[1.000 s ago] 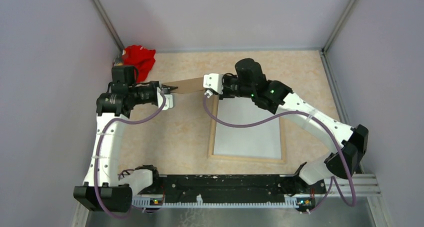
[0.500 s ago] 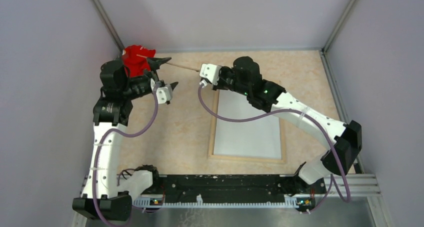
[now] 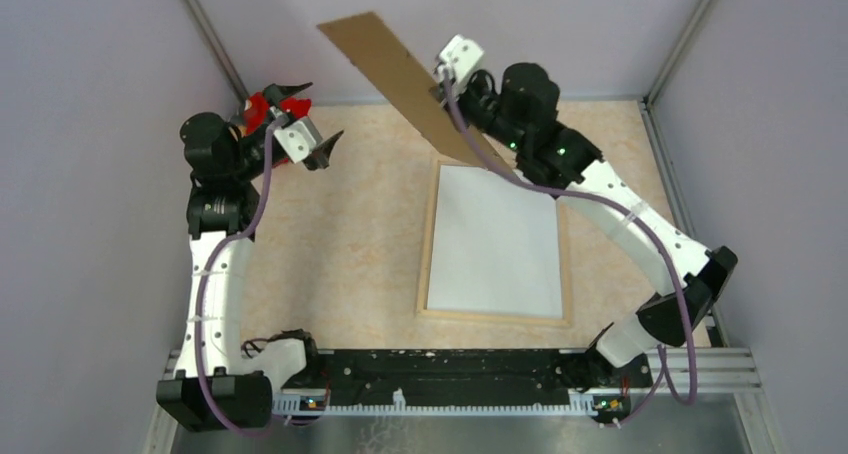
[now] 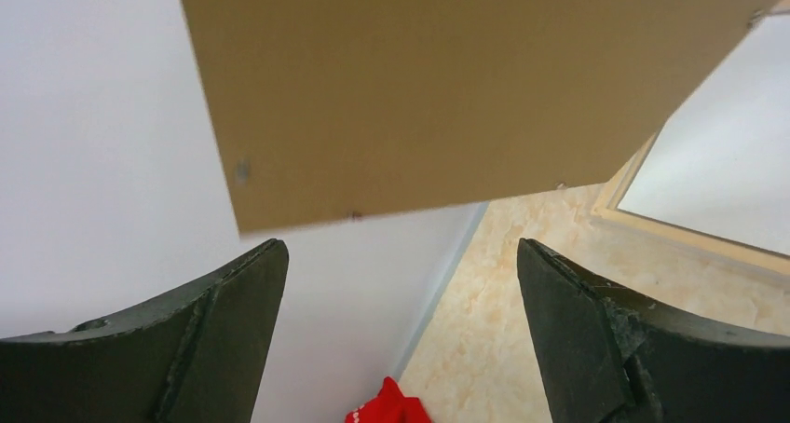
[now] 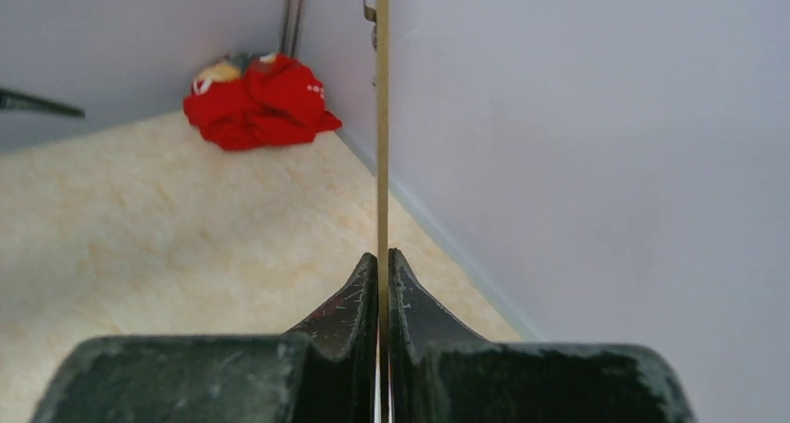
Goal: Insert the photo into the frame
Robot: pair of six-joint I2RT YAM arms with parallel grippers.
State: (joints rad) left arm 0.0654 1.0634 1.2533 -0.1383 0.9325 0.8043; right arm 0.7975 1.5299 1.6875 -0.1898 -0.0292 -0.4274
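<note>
Marbled tabletop (image 3: 340, 264), frame (image 3: 426, 254), board (image 3: 400, 76) aloft

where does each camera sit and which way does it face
Top external: above, behind the bases, looking down on table and frame; both arms show.
Left wrist: behind the left gripper, facing the flat side of the backing board; open fingers show.
Right wrist: behind the right gripper, sighting along that board's edge; clamped fingers show.
Shared: both wrists see the red cloth.

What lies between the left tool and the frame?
Only bare tabletop, the top view shows; the right tool holds the brown board aloft, farther back.
</note>
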